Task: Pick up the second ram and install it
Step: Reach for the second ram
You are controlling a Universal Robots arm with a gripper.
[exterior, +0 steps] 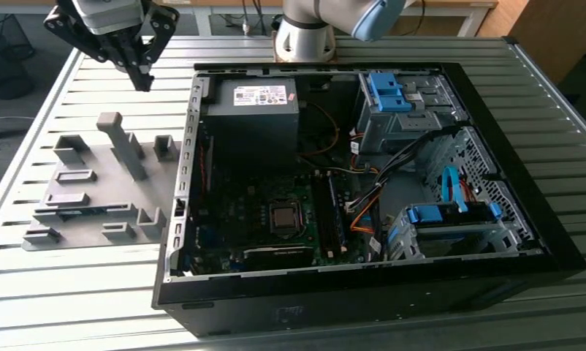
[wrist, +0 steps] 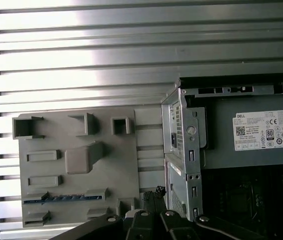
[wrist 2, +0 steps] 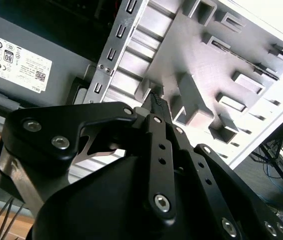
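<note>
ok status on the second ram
gripper hovering by the holder tray, jaws shut, empty. second ram lying in its tray slot, untouched. nothing covering it.

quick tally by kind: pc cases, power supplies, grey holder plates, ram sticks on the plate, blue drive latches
computer case: 1
power supply: 1
grey holder plate: 1
ram stick on the plate: 1
blue drive-bay latches: 2
total: 6

My table (exterior: 79, 307) reads as glossy ribbed metal; the holder tray (exterior: 103, 179) at nine o'clock, matt grey plastic.
</note>
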